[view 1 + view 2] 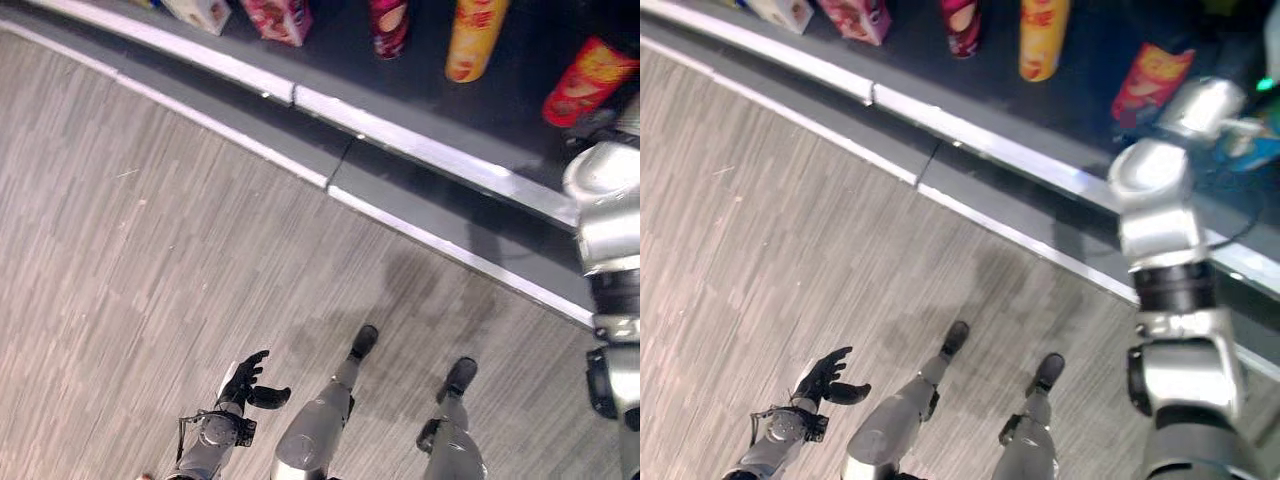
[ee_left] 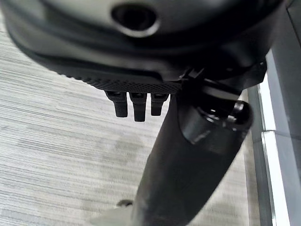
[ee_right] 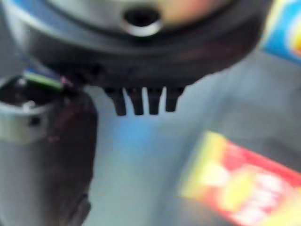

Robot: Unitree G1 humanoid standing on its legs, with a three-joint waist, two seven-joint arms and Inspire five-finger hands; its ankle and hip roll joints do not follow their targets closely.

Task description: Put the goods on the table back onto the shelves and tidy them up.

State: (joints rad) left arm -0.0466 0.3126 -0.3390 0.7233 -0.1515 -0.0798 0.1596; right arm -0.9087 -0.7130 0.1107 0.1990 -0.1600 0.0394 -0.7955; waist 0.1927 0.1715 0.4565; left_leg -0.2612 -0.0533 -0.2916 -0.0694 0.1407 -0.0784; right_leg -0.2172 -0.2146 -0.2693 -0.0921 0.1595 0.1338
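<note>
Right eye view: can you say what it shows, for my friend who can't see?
The robot's right arm reaches over a dark shelf holding a yellow tube and two red tubes. Its left hand hangs open above the wooden floor.

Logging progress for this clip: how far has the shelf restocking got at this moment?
Done: a yellow canister, a dark red canister, a pink box and a red canister already sit on the dark shelf. In hand: nothing. The left hand hangs open over the floor, and the right hand reaches over the shelf with straight fingers near the red canister. Left: cannot be judged, since the table is out of frame.
</note>
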